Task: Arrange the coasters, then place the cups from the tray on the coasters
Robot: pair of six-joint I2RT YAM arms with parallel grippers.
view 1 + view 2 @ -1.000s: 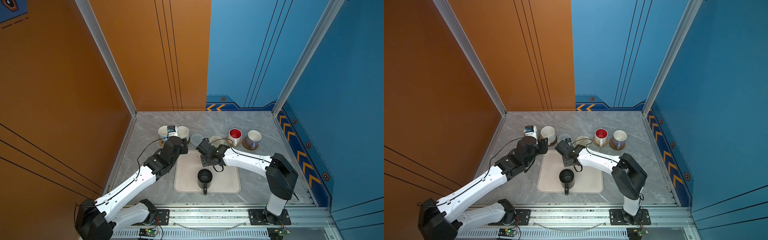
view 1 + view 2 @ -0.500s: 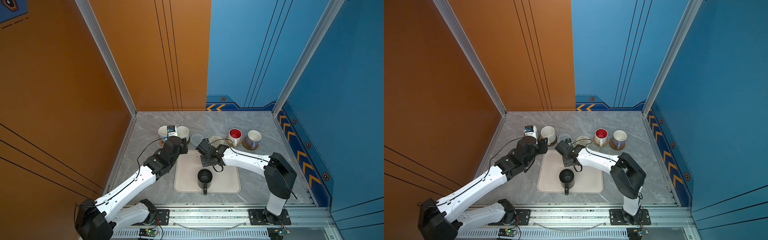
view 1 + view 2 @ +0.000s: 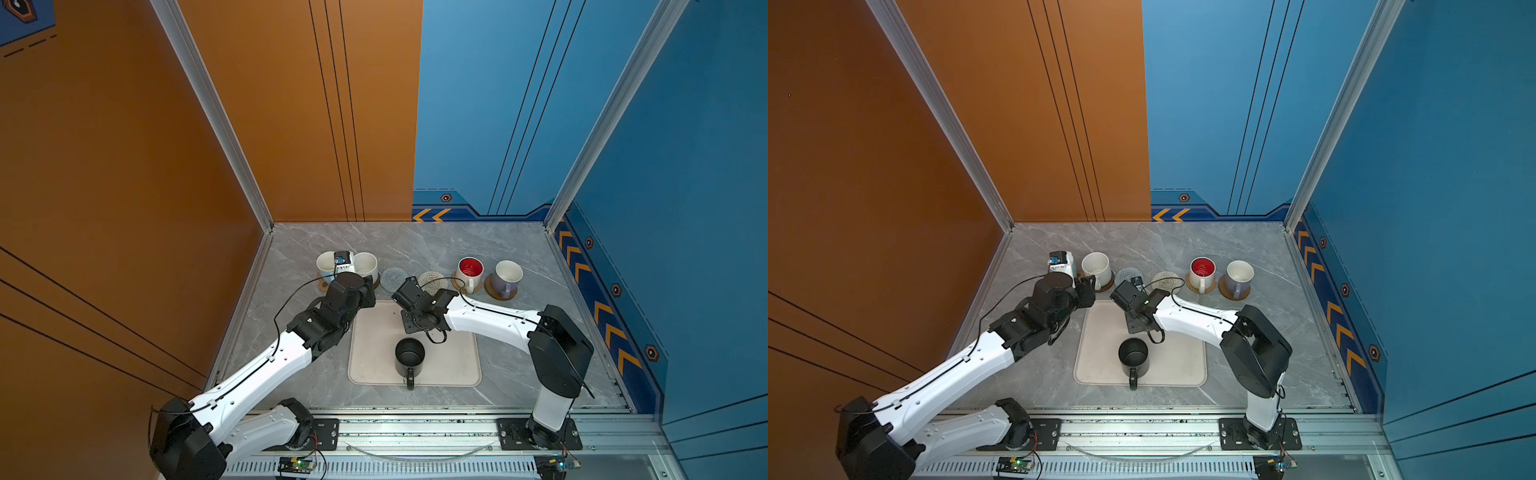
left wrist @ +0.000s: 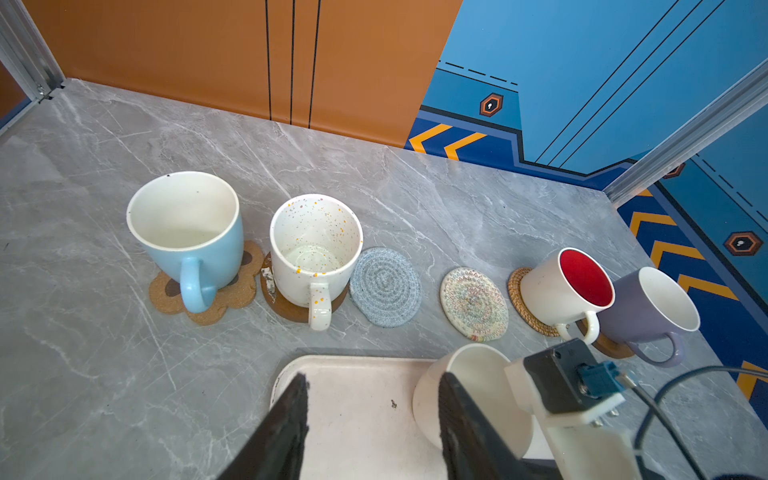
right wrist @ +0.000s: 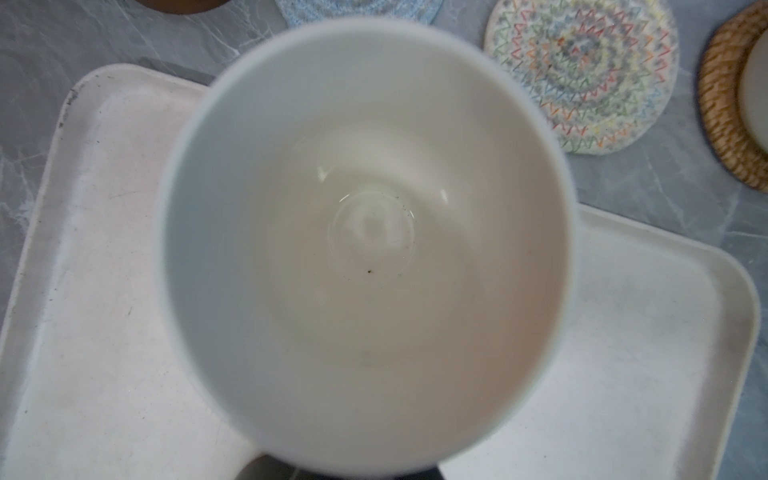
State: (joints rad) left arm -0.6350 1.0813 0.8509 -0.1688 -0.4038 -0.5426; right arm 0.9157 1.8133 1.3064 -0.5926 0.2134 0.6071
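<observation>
In the right wrist view the cream-white cup (image 5: 365, 232) fills the picture over the tray (image 5: 104, 332) and hides my right gripper's jaws. In a top view my right gripper (image 3: 415, 322) points down at the tray's far part. My left gripper (image 4: 374, 380) hangs open and empty over the tray's far left corner, beside that cup (image 4: 482, 374). The black cup (image 3: 409, 356) stands on the tray's near part. Two coasters lie bare: grey-blue (image 4: 384, 286) and woven white (image 4: 473, 303).
Behind the tray runs a row. The light blue cup (image 4: 187, 232) is on the paw coaster (image 4: 245, 291), the speckled cup (image 4: 316, 245) on a brown disc (image 4: 286, 309). The red-inside cup (image 4: 569, 286) is on rattan (image 4: 525, 303), with the lavender cup (image 4: 652, 311) beyond.
</observation>
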